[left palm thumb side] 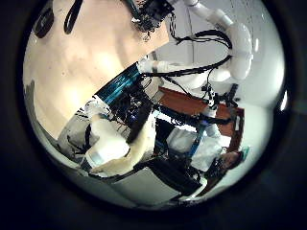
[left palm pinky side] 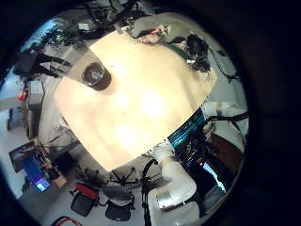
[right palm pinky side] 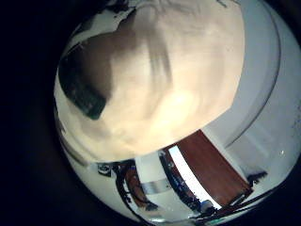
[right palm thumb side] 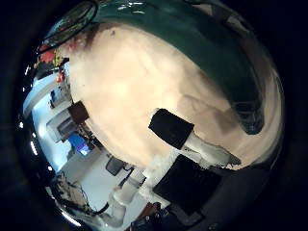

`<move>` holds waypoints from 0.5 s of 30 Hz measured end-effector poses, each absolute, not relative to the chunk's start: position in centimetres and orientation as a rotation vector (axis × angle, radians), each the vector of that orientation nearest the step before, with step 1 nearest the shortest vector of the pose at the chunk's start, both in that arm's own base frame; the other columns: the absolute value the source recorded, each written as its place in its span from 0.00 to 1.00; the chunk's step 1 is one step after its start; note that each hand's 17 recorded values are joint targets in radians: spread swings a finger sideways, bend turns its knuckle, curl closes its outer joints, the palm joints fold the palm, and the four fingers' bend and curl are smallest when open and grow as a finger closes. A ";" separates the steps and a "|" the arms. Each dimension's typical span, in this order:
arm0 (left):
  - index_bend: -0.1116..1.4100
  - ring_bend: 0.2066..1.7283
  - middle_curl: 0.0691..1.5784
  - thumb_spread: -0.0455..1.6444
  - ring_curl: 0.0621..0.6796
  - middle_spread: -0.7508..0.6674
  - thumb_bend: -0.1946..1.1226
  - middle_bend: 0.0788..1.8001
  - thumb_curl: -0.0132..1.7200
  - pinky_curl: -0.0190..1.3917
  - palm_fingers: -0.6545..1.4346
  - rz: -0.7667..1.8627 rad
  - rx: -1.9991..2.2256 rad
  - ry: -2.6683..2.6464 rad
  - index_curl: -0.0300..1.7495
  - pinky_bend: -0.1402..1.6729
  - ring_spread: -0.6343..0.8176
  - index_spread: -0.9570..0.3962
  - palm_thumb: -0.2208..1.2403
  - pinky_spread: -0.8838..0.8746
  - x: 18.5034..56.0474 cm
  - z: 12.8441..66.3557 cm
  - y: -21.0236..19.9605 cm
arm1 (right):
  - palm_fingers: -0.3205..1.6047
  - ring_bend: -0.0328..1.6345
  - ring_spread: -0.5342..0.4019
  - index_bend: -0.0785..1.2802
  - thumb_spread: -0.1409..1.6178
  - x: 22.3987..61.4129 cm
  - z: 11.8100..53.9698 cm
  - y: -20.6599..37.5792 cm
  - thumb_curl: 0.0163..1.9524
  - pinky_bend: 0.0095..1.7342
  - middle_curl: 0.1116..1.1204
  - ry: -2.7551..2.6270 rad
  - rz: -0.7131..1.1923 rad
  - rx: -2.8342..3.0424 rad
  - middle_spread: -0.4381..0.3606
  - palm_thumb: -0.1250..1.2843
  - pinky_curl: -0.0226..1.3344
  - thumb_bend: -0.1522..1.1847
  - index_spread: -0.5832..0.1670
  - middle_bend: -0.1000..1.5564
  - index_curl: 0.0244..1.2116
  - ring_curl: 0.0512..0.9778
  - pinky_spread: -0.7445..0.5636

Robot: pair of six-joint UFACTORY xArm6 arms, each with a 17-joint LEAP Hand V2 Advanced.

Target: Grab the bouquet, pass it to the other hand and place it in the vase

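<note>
In the left little finger side palm view the vase [left palm pinky side: 94,73] stands upright on the table [left palm pinky side: 141,94], near one edge, its round mouth facing the camera. The bouquet [left palm pinky side: 158,34] lies at the table's far edge, beside the right hand [left palm pinky side: 198,49]; whether they touch I cannot tell. The left hand is high above the table, and no fingers curl into its palm views. The left thumb side palm view shows the right hand [left palm thumb side: 153,11] on its arm [left palm thumb side: 228,43]. In the right thumb side palm view the right hand's thumb [right palm thumb side: 178,130] reaches out straight over bare table [right palm thumb side: 125,77], holding nothing; the vase [right palm thumb side: 77,113] is far off.
The left arm [left palm pinky side: 174,184] hangs off the table's near edge. Desks, chairs and equipment [left palm pinky side: 38,160] stand around the table. A wooden cabinet [right palm pinky side: 212,165] is beyond the table's edge in the right little finger side palm view.
</note>
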State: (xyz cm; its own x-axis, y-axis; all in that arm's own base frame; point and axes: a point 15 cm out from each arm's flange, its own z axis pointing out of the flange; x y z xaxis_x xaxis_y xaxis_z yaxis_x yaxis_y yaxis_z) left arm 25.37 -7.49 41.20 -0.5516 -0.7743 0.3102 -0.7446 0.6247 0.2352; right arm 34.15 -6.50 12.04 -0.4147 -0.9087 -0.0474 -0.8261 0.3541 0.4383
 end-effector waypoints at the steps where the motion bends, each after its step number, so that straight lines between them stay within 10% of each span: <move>1: 0.20 0.17 0.16 0.72 0.19 0.73 0.13 0.06 0.17 0.11 0.41 -0.107 1.210 -2.465 0.24 0.25 0.79 0.69 0.32 0.84 25.4 41.2 -7.5 | 0.45 0.68 0.37 0.23 0.70 34.2 12.0 -6.5 0.19 0.50 0.49 -2.411 -0.594 1.569 0.44 0.40 0.01 0.10 0.48 0.45 0.42 0.32 0.54; 15: 0.19 0.17 0.16 0.72 0.20 0.73 0.13 0.06 0.17 0.12 0.41 -0.104 1.200 -2.463 0.24 0.25 0.79 0.69 0.32 0.84 25.9 41.0 -7.7 | 0.76 0.72 0.29 0.30 0.67 34.0 11.5 -6.2 0.22 0.64 0.57 -2.365 -0.585 1.589 0.29 0.61 0.07 0.13 0.26 0.51 0.51 0.39 0.25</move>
